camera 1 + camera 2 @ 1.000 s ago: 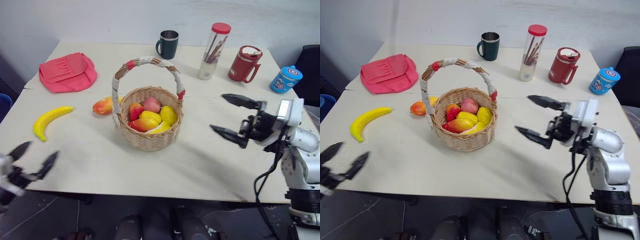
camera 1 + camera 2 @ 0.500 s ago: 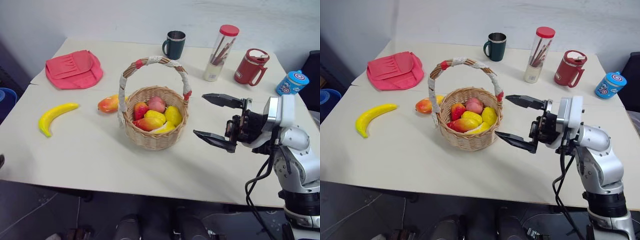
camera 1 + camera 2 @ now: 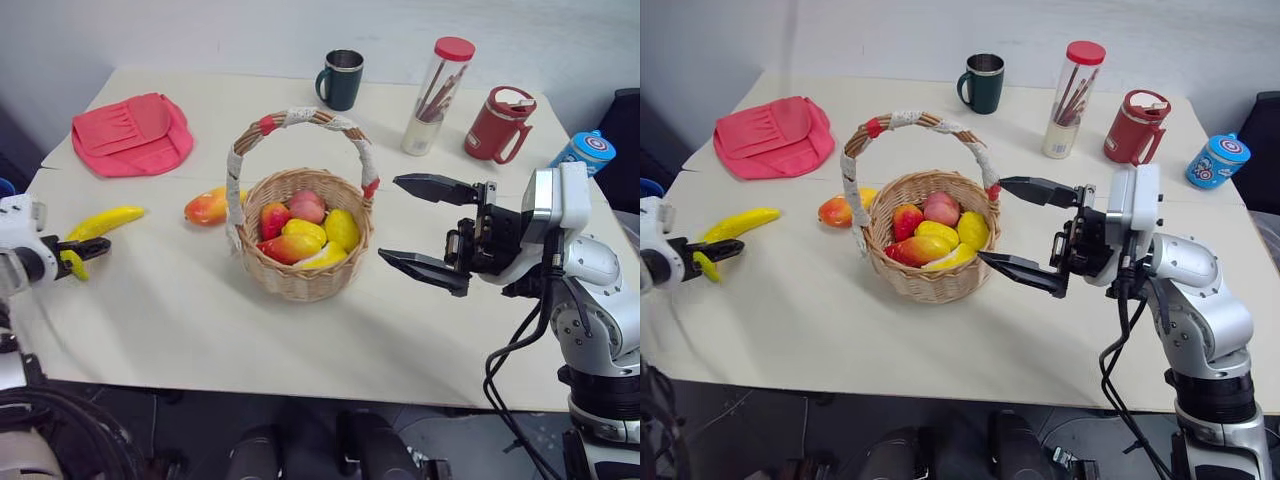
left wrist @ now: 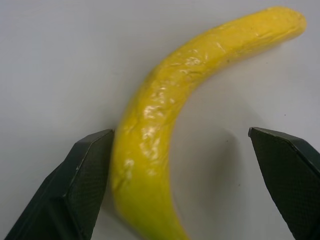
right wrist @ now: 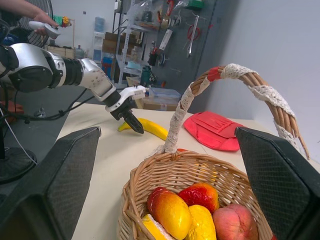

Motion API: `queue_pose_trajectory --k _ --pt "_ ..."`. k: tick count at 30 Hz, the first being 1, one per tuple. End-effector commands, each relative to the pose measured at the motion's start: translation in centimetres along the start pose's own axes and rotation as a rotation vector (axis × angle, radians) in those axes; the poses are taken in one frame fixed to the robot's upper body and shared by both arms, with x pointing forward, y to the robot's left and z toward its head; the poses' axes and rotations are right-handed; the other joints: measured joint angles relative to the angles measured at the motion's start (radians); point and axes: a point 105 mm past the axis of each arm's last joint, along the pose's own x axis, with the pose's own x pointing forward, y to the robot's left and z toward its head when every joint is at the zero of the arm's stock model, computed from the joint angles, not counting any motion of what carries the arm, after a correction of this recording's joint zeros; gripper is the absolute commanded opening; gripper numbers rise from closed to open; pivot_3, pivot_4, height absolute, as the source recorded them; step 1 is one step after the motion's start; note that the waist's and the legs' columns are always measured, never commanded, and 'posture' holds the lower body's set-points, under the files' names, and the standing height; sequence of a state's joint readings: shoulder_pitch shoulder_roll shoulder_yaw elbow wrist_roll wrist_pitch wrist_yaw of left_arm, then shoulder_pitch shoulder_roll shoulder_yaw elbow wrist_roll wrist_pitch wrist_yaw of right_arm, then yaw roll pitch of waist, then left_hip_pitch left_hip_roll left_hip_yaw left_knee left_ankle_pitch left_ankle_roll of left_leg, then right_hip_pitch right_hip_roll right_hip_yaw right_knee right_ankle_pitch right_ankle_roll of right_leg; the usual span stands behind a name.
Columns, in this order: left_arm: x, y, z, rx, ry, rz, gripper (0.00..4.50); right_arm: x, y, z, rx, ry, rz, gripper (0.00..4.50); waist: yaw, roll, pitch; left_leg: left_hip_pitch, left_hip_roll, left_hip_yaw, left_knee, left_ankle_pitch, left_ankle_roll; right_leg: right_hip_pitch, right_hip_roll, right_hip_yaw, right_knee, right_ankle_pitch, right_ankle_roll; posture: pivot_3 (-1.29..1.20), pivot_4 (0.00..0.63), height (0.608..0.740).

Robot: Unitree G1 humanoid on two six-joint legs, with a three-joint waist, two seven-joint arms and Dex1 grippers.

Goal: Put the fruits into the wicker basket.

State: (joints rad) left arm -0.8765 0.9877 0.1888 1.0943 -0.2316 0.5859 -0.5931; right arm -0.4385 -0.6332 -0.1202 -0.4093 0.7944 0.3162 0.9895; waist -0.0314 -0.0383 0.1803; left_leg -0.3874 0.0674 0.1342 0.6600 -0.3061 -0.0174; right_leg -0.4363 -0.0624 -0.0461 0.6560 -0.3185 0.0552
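The yellow banana (image 3: 104, 222) lies on the table at the left. My left gripper (image 3: 80, 256) is open around its near end; in the left wrist view the banana (image 4: 165, 135) lies between the two fingers, close against one finger (image 4: 85, 180). The orange-red mango (image 3: 207, 208) rests just left of the wicker basket (image 3: 300, 285), which holds several fruits under its wrapped handle (image 3: 300, 120). My right gripper (image 3: 390, 218) hovers open beside the basket's right side, holding nothing.
A pink-red fabric bag (image 3: 130, 135) lies at the back left. Along the back stand a dark mug (image 3: 340, 78), a clear tube of pencils (image 3: 435, 95), a red mug (image 3: 497, 125) and a blue tin (image 3: 585, 152). A person's hand (image 5: 42, 22) shows far off.
My left gripper has come forward and down from over the table's front left corner to the banana's near end. My right gripper has shifted left, closer to the basket. The camera has shifted a little.
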Motion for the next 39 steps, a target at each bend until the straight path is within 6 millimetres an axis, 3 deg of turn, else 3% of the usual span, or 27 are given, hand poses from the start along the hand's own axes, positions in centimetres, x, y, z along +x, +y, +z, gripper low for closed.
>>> queue_pose_trajectory --k 1,5,9,11,13,15,17,20,22,24,27,29,33,39 --pt "-0.6 1.0 0.6 0.027 -0.021 0.034 3.92 -0.2 0.6 0.6 -0.031 -0.004 -0.002 4.50 0.002 0.000 0.000 -0.002 0.000 0.001 0.003 -0.001 0.001 -0.002 -0.001 -0.002 0.002 0.000 0.000 0.00 0.150 0.740" --pt "-0.9 0.9 0.9 0.011 -0.080 -0.037 2.73 -0.7 0.6 0.3 -0.027 0.005 -0.037 4.50 0.003 -0.001 0.000 -0.002 0.000 0.006 0.008 -0.003 0.004 -0.004 -0.006 -0.003 0.003 0.001 0.002 0.00 0.150 0.740" --pt "-1.8 1.6 -1.2 0.076 -0.091 -0.114 1.55 -1.3 0.9 -0.4 -0.026 0.006 -0.044 4.50 0.000 -0.002 0.000 0.000 -0.002 0.008 0.009 -0.002 0.006 -0.004 -0.008 -0.002 0.004 0.003 0.003 0.00 0.150 0.740" --pt "-3.2 1.1 0.0 0.103 -0.243 -0.227 0.96 -1.7 1.1 -0.9 -0.021 0.015 -0.050 4.50 -0.001 -0.002 0.000 0.002 -0.001 0.010 0.007 -0.002 0.006 -0.003 -0.009 -0.002 0.004 0.003 0.003 0.00 0.150 0.740" --pt "-5.7 0.3 0.8 0.125 -0.350 -0.370 0.90 -2.0 1.3 -1.4 -0.041 0.047 -0.039 4.50 -0.002 -0.002 0.000 0.002 -0.001 0.011 0.007 -0.002 0.006 -0.005 -0.010 -0.002 0.005 0.003 0.003 0.00 0.150 0.740" --pt "-8.0 -0.7 0.4 0.186 -0.360 -0.479 0.90 -2.3 1.4 -1.7 -0.053 0.075 -0.025 4.50 -0.003 -0.003 0.000 0.001 -0.001 0.012 0.007 -0.002 0.005 -0.007 -0.010 -0.003 0.005 0.003 0.002 0.00 0.150 0.740" --pt "-10.8 -3.0 -1.3 0.296 -0.290 -0.630 0.90 -2.6 1.1 -1.8 -0.057 0.077 -0.056 4.50 -0.006 -0.004 0.000 0.001 -0.001 0.012 0.007 -0.002 0.006 -0.007 -0.013 -0.002 0.005 0.003 0.002 0.00 0.150 0.740" --pt "-14.0 -7.7 -2.6 0.330 -0.200 -0.815 0.90 -3.1 0.4 -1.8 -0.071 0.090 -0.098 4.50 -0.001 -0.003 0.000 0.001 -0.002 0.012 0.007 -0.003 0.008 -0.006 -0.017 -0.002 0.004 0.003 0.002 0.00 0.150 0.740" --pt "-14.9 -12.5 -2.7 0.373 -0.192 -0.930 0.90 -3.5 -0.4 -1.8 -0.082 0.108 -0.127 4.50 0.010 -0.003 0.000 0.002 -0.003 0.009 0.007 -0.004 0.009 -0.003 -0.019 -0.004 0.004 0.003 0.002 0.00 0.150 0.740" --pt "-14.6 -17.0 -2.2 0.390 -0.233 -0.994 0.90 -3.8 -1.1 -1.9 -0.092 0.124 -0.144 4.50 0.021 0.001 0.002 0.005 -0.004 0.006 0.007 -0.004 0.009 0.004 -0.020 -0.006 0.002 0.004 0.002 0.00 0.150 0.740" --pt "-12.5 -24.4 -0.4 0.340 -0.322 -1.038 0.90 -3.8 -1.5 -1.9 -0.099 0.132 -0.144 4.50 0.040 0.009 0.006 0.019 -0.005 0.003 0.006 -0.007 0.015 0.022 -0.020 -0.007 -0.004 0.006 0.003 0.00 0.150 0.740" --pt "-11.1 -26.9 0.4 0.290 -0.292 -0.995 0.90 -3.6 -1.5 -1.9 -0.101 0.131 -0.140 4.50 0.042 0.008 0.005 0.021 -0.005 0.003 0.006 -0.006 0.015 0.025 -0.018 -0.007 -0.005 0.007 0.004 0.00 0.150 0.740" --pt "-8.2 -29.0 2.1 0.227 -0.246 -0.803 0.90 -3.7 -1.4 -1.7 -0.109 0.134 -0.147 4.50 0.019 0.008 0.005 0.020 -0.003 0.006 0.005 -0.003 0.009 0.022 -0.014 -0.005 -0.007 0.008 0.005 0.00 0.150 0.740" --pt "-7.4 -29.7 2.7 0.367 -0.225 -0.655 0.90 -4.1 -0.9 -1.5 -0.109 0.133 -0.189 4.50 0.004 0.008 0.005 0.018 -0.002 0.006 0.003 -0.004 0.007 0.020 -0.012 -0.004 -0.011 0.007 0.005 0.00 0.150 0.740"
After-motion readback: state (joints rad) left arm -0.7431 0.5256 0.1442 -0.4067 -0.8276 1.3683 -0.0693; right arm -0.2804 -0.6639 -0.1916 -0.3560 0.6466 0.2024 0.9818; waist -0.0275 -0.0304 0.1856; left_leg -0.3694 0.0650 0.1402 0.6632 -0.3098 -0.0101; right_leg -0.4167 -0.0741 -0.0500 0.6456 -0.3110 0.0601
